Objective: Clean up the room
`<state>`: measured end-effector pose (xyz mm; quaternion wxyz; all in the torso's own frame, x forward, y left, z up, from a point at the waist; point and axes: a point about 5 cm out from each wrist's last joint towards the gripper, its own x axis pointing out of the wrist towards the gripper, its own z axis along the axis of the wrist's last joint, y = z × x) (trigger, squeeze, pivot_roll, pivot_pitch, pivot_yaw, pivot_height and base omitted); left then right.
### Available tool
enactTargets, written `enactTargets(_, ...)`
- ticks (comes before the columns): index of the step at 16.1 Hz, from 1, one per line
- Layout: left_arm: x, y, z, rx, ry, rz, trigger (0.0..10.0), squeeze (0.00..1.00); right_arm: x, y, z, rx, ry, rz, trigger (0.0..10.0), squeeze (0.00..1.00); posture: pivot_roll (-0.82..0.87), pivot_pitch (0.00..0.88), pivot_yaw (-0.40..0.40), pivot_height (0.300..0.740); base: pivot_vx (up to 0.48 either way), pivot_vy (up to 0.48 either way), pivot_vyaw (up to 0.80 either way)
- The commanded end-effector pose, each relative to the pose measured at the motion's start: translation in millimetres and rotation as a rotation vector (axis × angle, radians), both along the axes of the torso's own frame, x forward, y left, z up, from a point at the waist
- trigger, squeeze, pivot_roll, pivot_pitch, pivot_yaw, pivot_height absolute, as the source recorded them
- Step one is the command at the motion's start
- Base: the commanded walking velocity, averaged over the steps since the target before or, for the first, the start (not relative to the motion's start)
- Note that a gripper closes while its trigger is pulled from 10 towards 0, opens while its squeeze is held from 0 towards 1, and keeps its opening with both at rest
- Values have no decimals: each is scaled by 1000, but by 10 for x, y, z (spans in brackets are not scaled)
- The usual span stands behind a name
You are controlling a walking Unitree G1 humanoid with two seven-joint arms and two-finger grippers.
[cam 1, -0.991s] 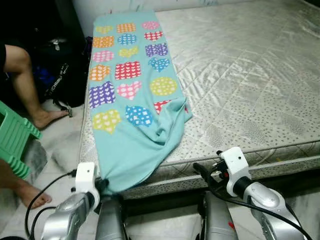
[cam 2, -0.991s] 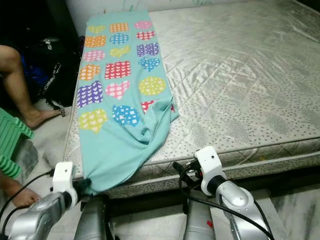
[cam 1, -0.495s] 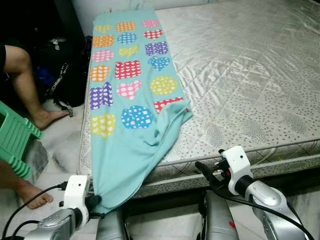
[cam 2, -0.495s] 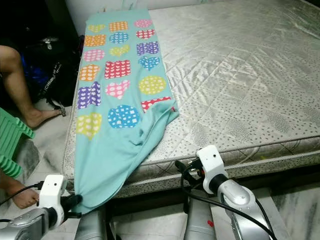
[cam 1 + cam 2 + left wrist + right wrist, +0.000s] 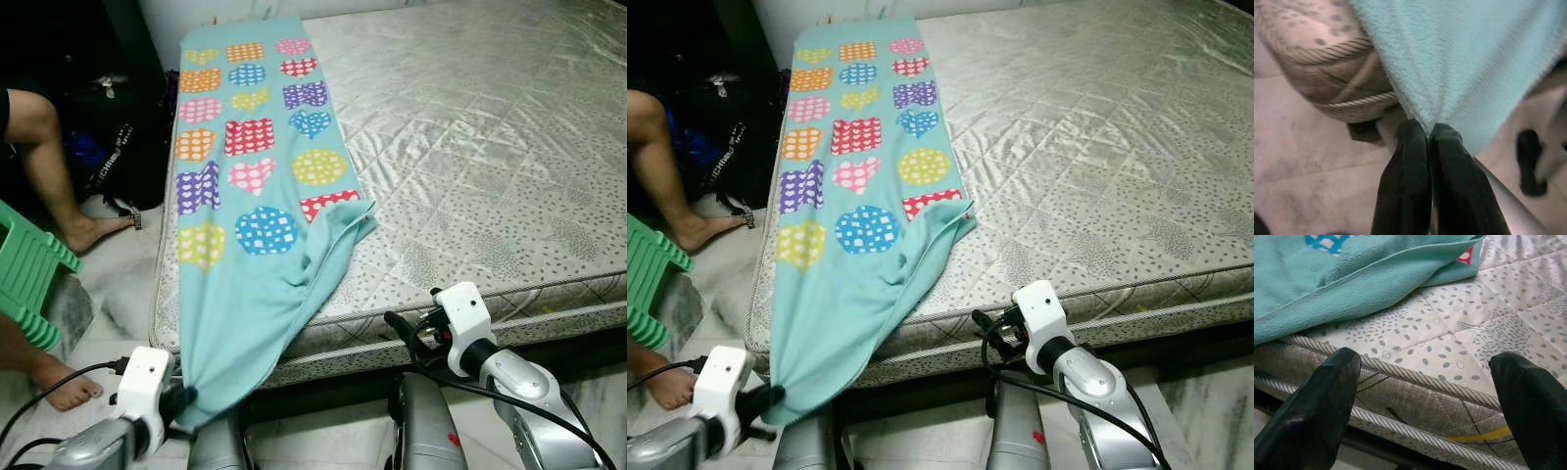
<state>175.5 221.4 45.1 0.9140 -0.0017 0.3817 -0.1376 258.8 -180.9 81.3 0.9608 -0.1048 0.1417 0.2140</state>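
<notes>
A long turquoise fleece blanket printed with polka-dot hearts and circles (image 5: 250, 176) lies lengthwise along the left edge of a grey quilted mattress (image 5: 470, 147), its long axis running from the far head end toward the robot. Its near end narrows to a bunched corner that hangs over the mattress's front left corner, down toward the pale marbled floor (image 5: 108, 313). The left gripper (image 5: 1427, 134) sits low by that corner with its silver arm bent beside the robot's body, and its two black fingers (image 5: 1403, 181) are pressed together, pinching the tip of the blanket. The blanket's near right edge is folded back on itself in soft creases, showing plain turquoise. The right gripper (image 5: 1425, 382) hovers just in front of the mattress's near edge, fingers (image 5: 1312, 406) spread wide and holding nothing. To the left, a person's bare legs and feet (image 5: 59, 196) rest on the floor beside a green plastic stool (image 5: 24, 279) and a black bag (image 5: 127, 147).
</notes>
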Motion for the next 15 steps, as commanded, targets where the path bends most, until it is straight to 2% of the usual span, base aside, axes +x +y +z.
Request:
enactTargets(1, -91, 39, -32, -14, 39, -22, 0, 0, 15, 4, -8, -5, -6, -1, 10000, 0, -127, 70, 60, 553, 0, 0, 0)
enactTargets(2, -73, 50, -1, -15, 18, -41, 0, 0, 27, -4, -9, -7, -15, -12, 10000, 0, -124, 69, 58, 553, 0, 0, 0)
enactTargets(4, 73, 133, 9, 41, -45, 60, 2824, 0, 52, -8, -10, -11, -27, -28, 10000, 0, -124, 65, 55, 553, 0, 0, 0)
enactTargets(6, 156, 240, 12, 75, -96, 139, 3412, 0, 64, -19, -4, -16, -37, -35, 10000, 0, -126, 64, 54, 553, 0, 0, 0)
enactTargets(8, 187, 347, 8, 90, -117, 204, 2941, 0, 78, -51, 2, -20, -45, -49, 10000, 0, -127, 64, 52, 553, 0, 0, 0)
enactTargets(9, 204, 411, 4, 92, -125, 241, 706, 0, 88, -66, 2, -24, -49, -58, 10000, 0, -127, 65, 50, 553, 0, 0, 0)
enactTargets(10, 226, 475, 0, 92, -131, 279, 0, 0, 97, -73, 2, -27, -54, -64, 10000, 0, -127, 65, 50, 553, 0, 0, 0)
enactTargets(15, 339, 707, -73, 122, -134, 359, 0, 0, 118, -102, -4, -37, -63, -80, 10000, 0, -130, 61, 50, 553, 0, 0, 0)
